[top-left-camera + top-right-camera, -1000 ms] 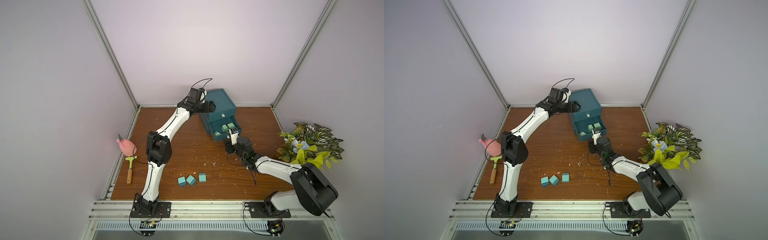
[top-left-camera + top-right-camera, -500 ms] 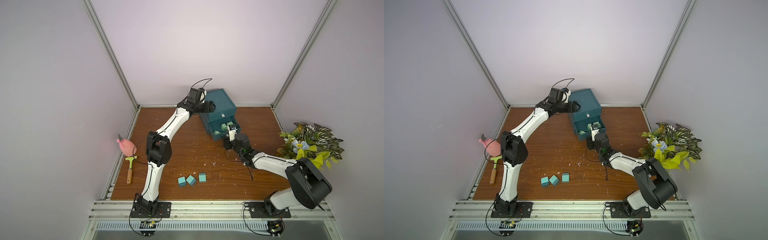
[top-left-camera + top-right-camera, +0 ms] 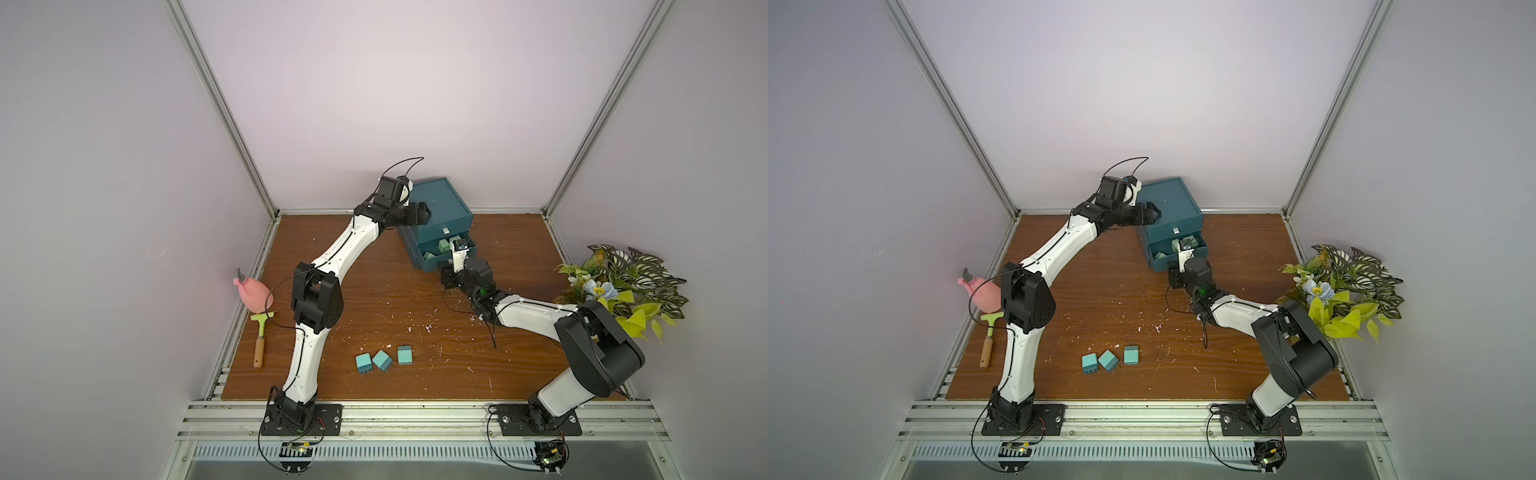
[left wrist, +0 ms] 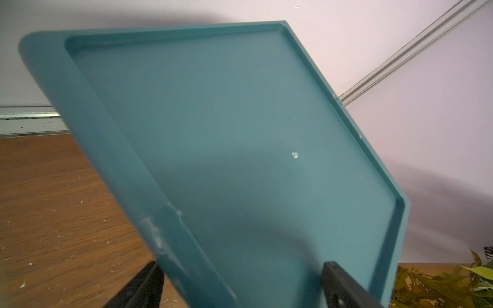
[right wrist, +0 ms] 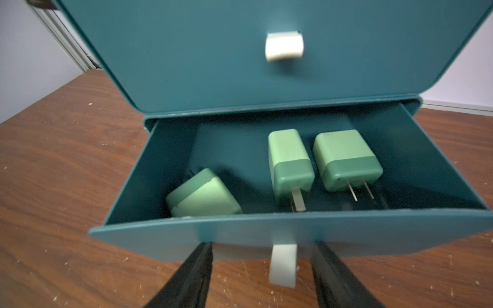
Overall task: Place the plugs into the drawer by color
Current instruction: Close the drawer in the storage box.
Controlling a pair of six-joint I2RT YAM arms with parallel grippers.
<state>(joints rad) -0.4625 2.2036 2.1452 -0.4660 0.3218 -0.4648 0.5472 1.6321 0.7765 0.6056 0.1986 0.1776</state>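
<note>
The dark teal drawer (image 3: 440,199) (image 3: 1169,203) stands at the back of the table. Its middle tray (image 5: 426,170) is pulled out and holds three light green plugs (image 5: 204,196) (image 5: 289,165) (image 5: 346,160). My right gripper (image 5: 262,248) (image 3: 451,266) is open at the tray's front, its fingers on either side of the white tab handle (image 5: 283,266). My left gripper (image 4: 240,280) (image 3: 422,208) is open wide over the chest's top left edge, one finger beside the wall, one above the lid. Three turquoise plugs (image 3: 364,362) (image 3: 382,360) (image 3: 404,355) lie on the front of the table.
A pink toy (image 3: 253,293) and a green scraper with a wooden handle (image 3: 259,345) lie at the left edge. A leafy plant (image 3: 623,286) fills the right side. White crumbs dot the wooden table (image 3: 374,299). Walls close in the back and both sides.
My right gripper has moved toward the chest, and the open tray has slid partly back in. The left arm has stayed where it was.
</note>
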